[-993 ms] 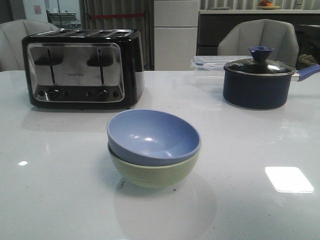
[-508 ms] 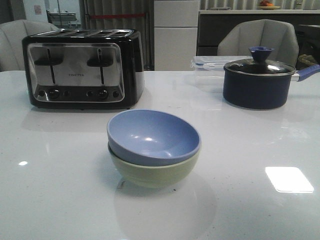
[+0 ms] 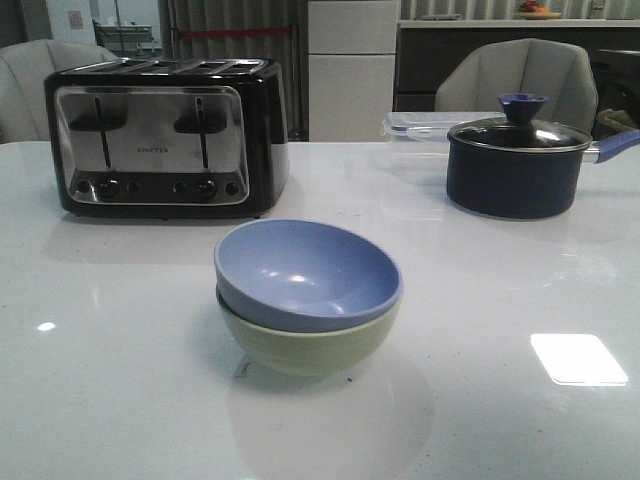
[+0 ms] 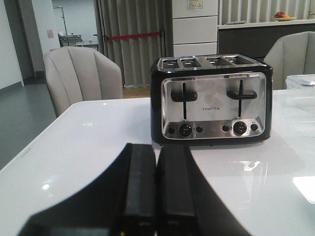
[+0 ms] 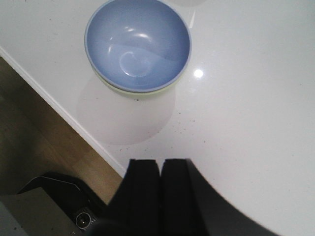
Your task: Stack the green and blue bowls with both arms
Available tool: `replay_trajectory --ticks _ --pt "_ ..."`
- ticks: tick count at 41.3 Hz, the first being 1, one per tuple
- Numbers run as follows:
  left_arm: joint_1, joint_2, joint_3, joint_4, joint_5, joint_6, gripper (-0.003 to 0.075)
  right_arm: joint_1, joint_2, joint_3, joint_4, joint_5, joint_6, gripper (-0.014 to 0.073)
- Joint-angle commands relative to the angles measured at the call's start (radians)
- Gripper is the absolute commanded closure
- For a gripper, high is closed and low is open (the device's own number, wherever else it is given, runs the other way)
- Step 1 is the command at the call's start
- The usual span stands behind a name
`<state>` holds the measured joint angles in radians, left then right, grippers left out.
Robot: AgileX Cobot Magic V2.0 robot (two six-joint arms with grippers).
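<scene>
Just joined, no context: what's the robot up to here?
Nothing is being handled right now. The blue bowl sits nested in the green bowl on the white table, in front of the toaster. The left gripper and right gripper are both shut, empty and away from the bowls. The stack looks finished.
</scene>
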<state>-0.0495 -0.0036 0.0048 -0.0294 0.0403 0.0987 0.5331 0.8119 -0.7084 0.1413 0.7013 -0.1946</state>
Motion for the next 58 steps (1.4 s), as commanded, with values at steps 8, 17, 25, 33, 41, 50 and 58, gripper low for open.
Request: replay_trajectory --ticks 8,17,25,33,41,50,58 --pt "-0.004 -0.021 0.003 -0.012 -0.094 -0.001 0.0627 -0.243 -0.294 0.214 -0.016 -0.353 -0.01 0.0537" --pt "-0.004 -0.021 0.003 -0.012 -0.094 -0.001 0.0627 -0.443 -0.62 0.534 -0.01 -0.659 -0.01 0.0537" --pt "-0.004 -0.021 0.003 -0.012 -0.094 -0.001 0.0627 -0.519 -0.776 0.693 0.009 -0.762 -0.01 0.0537" --pt "-0.004 -0.021 0.003 -0.012 -0.094 -0.001 0.0627 -0.533 -0.842 0.733 0.009 -0.753 -0.01 0.0537" --pt "-0.004 -0.021 0.003 -0.012 -0.094 -0.001 0.0627 -0.532 -0.834 0.733 0.009 -0.757 -0.01 0.0537" --pt "-0.004 -0.021 0.003 -0.012 -0.094 -0.001 0.0627 -0.525 -0.843 0.733 -0.098 -0.779 0.15 0.0537" --pt "-0.004 -0.021 0.003 -0.012 -0.094 -0.001 0.0627 -0.525 -0.843 0.733 -0.125 -0.768 0.238 0.0537"
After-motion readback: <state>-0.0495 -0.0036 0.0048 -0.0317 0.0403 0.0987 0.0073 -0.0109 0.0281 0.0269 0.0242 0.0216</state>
